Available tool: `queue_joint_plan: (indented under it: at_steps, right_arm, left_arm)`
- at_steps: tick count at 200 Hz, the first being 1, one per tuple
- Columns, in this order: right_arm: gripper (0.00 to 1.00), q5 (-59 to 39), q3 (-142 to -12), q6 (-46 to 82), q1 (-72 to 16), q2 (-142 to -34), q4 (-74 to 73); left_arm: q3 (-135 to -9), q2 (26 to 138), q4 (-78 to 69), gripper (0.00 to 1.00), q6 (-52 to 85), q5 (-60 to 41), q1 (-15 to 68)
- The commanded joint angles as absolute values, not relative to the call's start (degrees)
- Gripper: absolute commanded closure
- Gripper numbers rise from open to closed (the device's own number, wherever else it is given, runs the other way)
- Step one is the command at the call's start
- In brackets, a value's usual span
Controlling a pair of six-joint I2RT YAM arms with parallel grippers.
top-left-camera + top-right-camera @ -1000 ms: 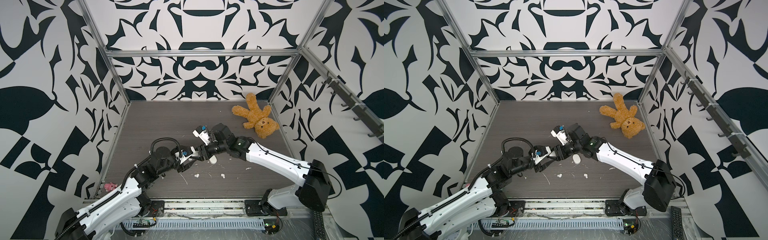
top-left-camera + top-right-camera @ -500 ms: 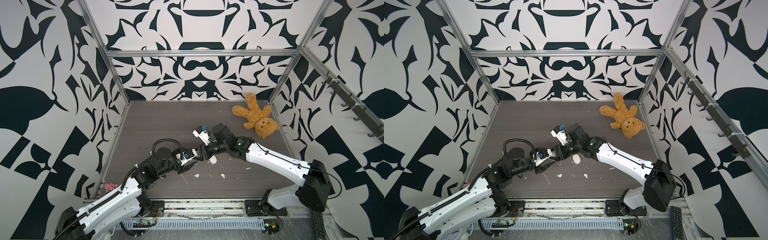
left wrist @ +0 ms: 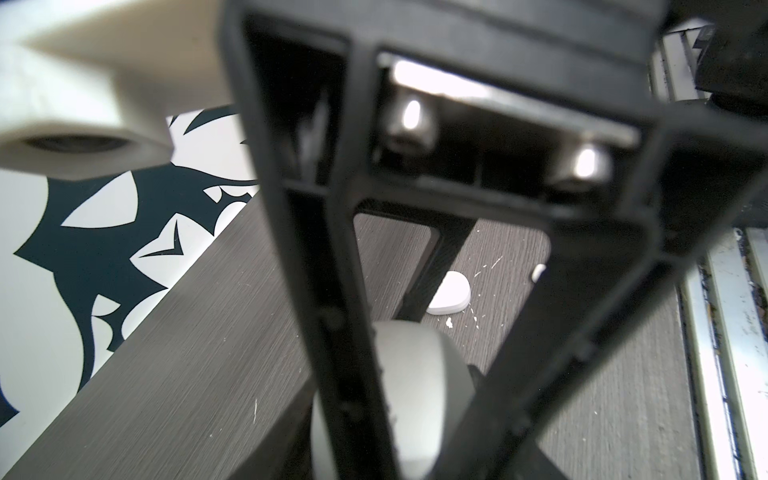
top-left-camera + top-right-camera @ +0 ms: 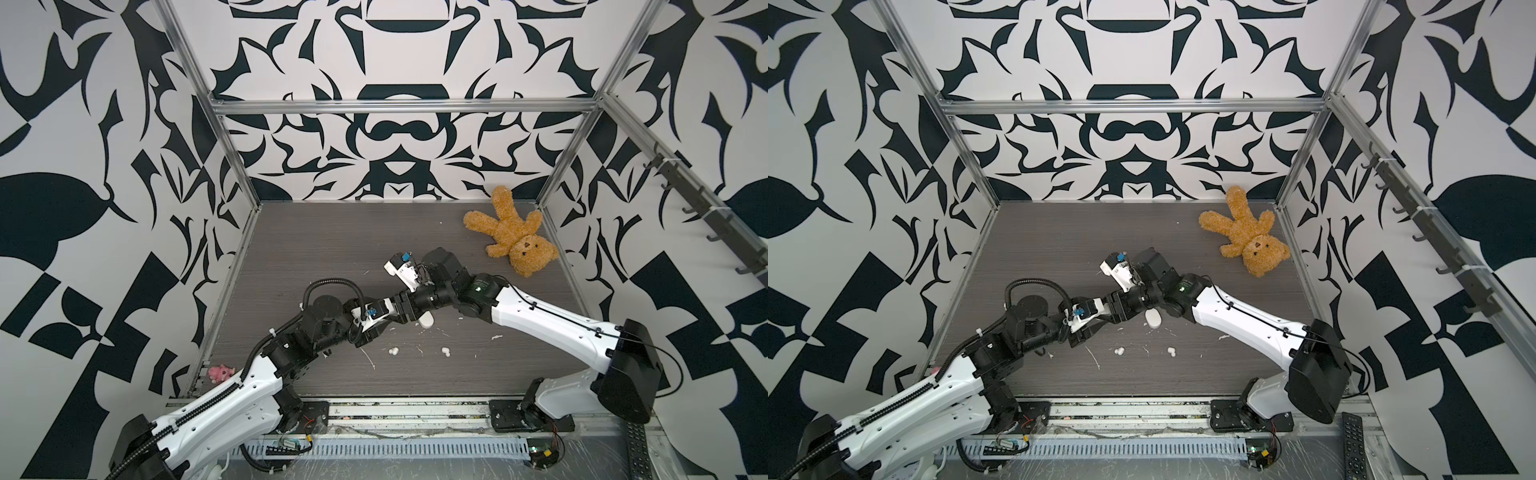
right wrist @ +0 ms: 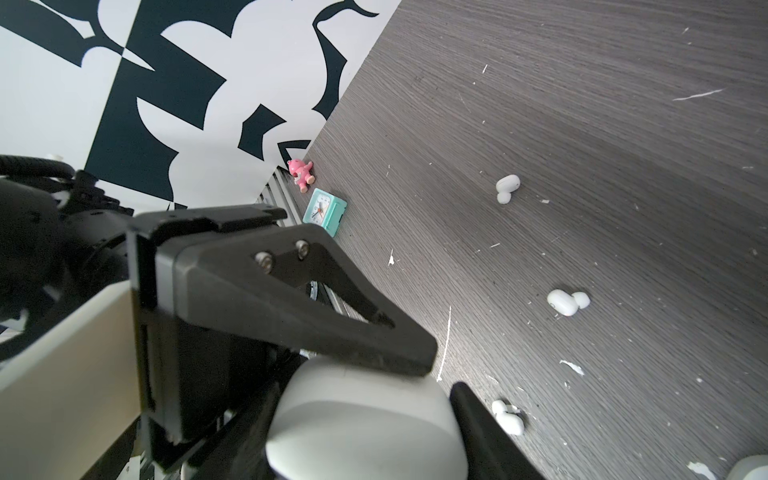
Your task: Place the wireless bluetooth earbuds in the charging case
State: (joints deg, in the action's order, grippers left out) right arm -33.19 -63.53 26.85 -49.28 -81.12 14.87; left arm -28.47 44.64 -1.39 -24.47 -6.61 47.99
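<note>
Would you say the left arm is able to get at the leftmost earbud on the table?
Probably yes: that earbud lies on open table close beside the left claw, nothing between them. The claw is occupied at the charging case, though, and would have to leave it first.

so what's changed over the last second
The left gripper narrowed its jaws around the white case held by the right gripper; whether it grips yet is unclear. The right gripper, the other case on the table, the loose earbuds and the teddy bear stayed put.
</note>
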Motion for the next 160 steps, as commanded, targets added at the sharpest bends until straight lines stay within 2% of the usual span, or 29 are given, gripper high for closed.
queue_joint_plan:
  at_steps: [1,59,117,160]
  right_arm:
    - [1.00,-33.2,-64.4,27.5,-49.6,-80.5,12.6]
    - [1.00,-33.0,-64.3,27.6,-49.6,-80.1,12.5]
    - [1.00,-33.0,-64.1,27.7,-49.6,-80.1,12.4]
    - [1.00,-32.9,-64.2,27.8,-49.5,-79.9,12.2]
  left_arm:
    - [-27.7,44.2,-1.3,0.48,-25.3,-6.8,48.3]
    - [-27.9,44.3,-0.2,0.46,-25.9,-7.1,48.7]
    - [-27.9,43.9,0.1,0.53,-26.3,-7.2,48.8]
    - [-28.0,44.1,0.6,0.54,-26.4,-7.3,48.9]
